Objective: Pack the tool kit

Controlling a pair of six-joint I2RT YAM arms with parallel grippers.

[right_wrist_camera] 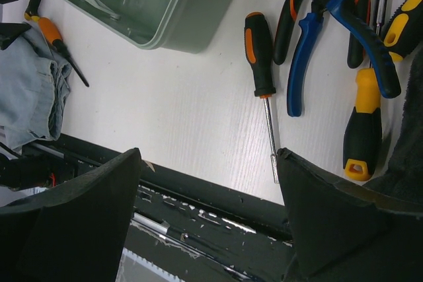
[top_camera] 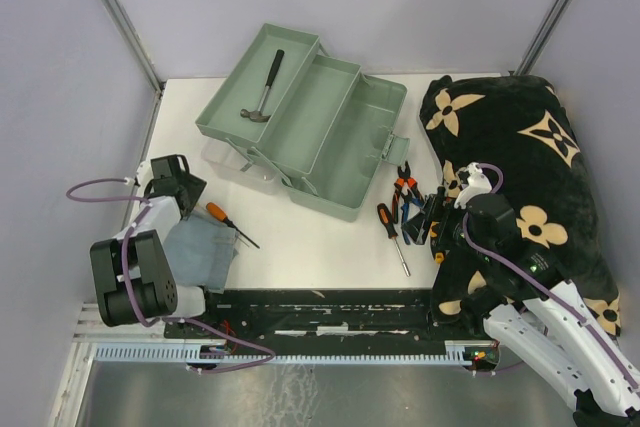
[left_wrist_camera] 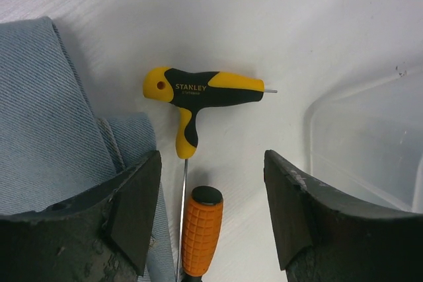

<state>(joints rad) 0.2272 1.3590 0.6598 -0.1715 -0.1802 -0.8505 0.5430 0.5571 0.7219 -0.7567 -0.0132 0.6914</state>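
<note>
The left gripper point(left_wrist_camera: 211, 193) is over the yellow and black T-handle tool point(left_wrist_camera: 201, 229), jaws apart, apparently aligned to grasp it, while the right gripper point(right_wrist_camera: 208, 193) hangs open just short of the black-handled screwdriver point(right_wrist_camera: 259, 54).

Bright, even light from above falls on the white table point(top_camera: 300, 257); shadows are soft and short. Both wrist views are sharp mid-frame; the near black fingers point(left_wrist_camera: 129, 219) blur slightly.

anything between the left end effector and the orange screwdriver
Nothing blocks it: the left end effector has its open jaws over the T-handle tool, with the orange screwdriver beside it. But a thin metal shaft, seemingly from the yellow and black T-handle tool, lies right alongside the handle.
</note>
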